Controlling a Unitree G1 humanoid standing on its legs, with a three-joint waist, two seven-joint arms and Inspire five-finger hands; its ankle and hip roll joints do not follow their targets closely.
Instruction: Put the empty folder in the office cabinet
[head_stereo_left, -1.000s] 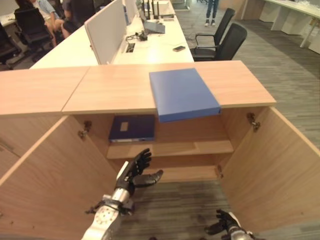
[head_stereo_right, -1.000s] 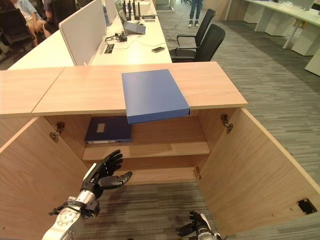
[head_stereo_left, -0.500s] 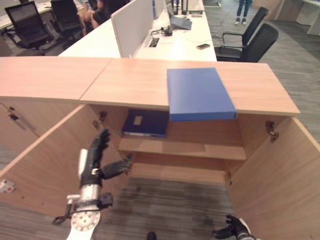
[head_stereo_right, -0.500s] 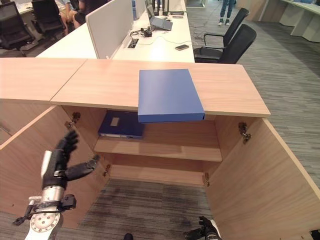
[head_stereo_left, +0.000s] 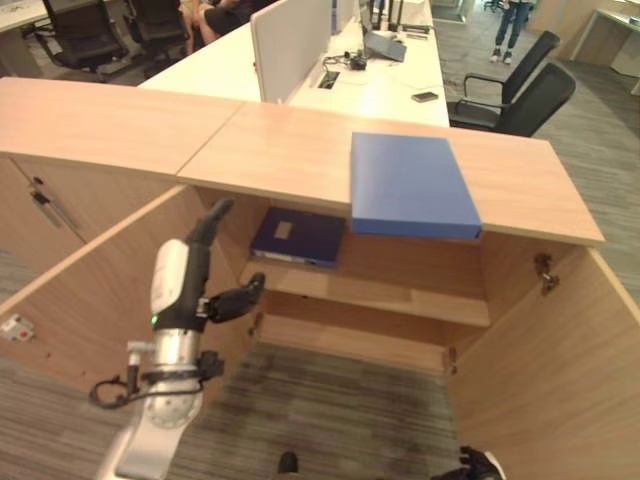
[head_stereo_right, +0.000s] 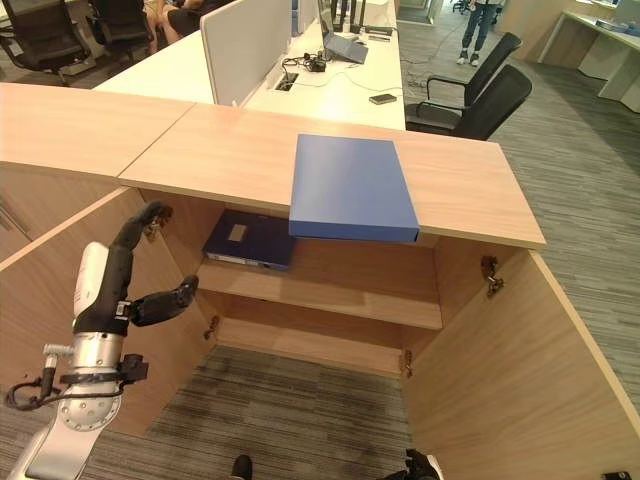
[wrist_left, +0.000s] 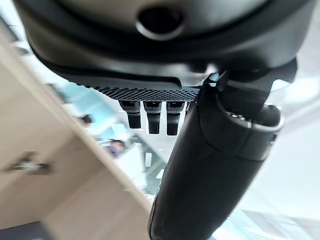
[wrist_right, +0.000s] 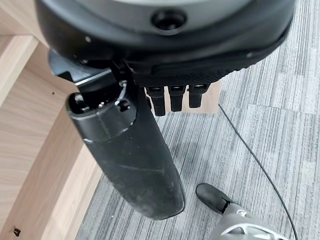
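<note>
Office desks and black chairs (head_stereo_right: 478, 98) fill the background behind a low wooden cabinet (head_stereo_right: 220, 145) whose two doors stand wide open. On the cabinet top, the blue folder (head_stereo_right: 350, 185) lies flat near the right end, and its front edge hangs a little over the front edge of the top. Inside, on the upper shelf (head_stereo_right: 330, 295), I see a second folder, dark blue (head_stereo_right: 245, 240), lying flat at the left end of the shelf. The part of the shelf to the right of it is bare.

My left hand (head_stereo_left: 185, 275) is raised in front of the open left door (head_stereo_left: 95, 290), below the cabinet top. Its fingers are straight and spread, pointing up toward the underside of the top, and the thumb sticks out toward the shelf. It holds nothing and touches nothing that I can see. My right hand (wrist_right: 150, 115) hangs low over the grey carpet (wrist_right: 250, 125) beside the right door; its fingers are straight and the thumb is extended, with nothing in it.
</note>
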